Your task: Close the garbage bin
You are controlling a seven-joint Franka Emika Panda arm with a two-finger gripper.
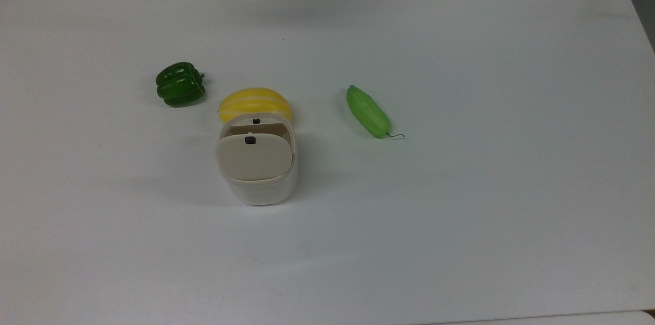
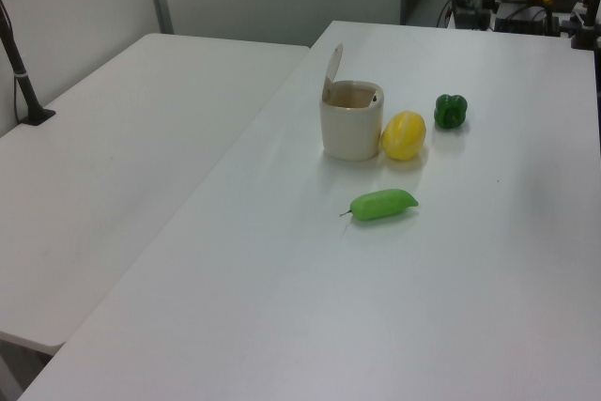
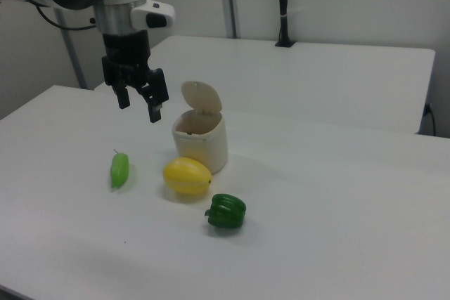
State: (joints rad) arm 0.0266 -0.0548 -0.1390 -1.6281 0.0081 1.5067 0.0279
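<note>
Gripper (image 3: pixel 138 105) of the Panda arm hangs in the air with its two black fingers apart and nothing between them, pointing down above the white table (image 1: pixel 460 187). Below it and toward the right view's right stands the garbage bin (image 3: pixel 201 142), off-white and rounded, its beige lid (image 3: pixel 200 96) tipped up on its hinge at the side away from the melon, the lid well below the fingertips and apart from them. By the look of things, the task has not started in earnest: the bin is wide open, nothing touches the lid, and the whole closing push remains to be done, with the arm needing to travel over to the raised lid first. Just in front of the bin in the right view sits a yellow melon (image 3: pixel 187 175), touching or nearly touching its wall; a green bell pepper (image 3: pixel 226 211) lies farther from the gripper beyond the melon, and a light green cucumber (image 3: pixel 119 170) lies off to one side of the gripper. A small black button (image 1: pixel 250 140) marks the lid. No brand, label or legible writing can be made out on the bin or elsewhere.
</note>
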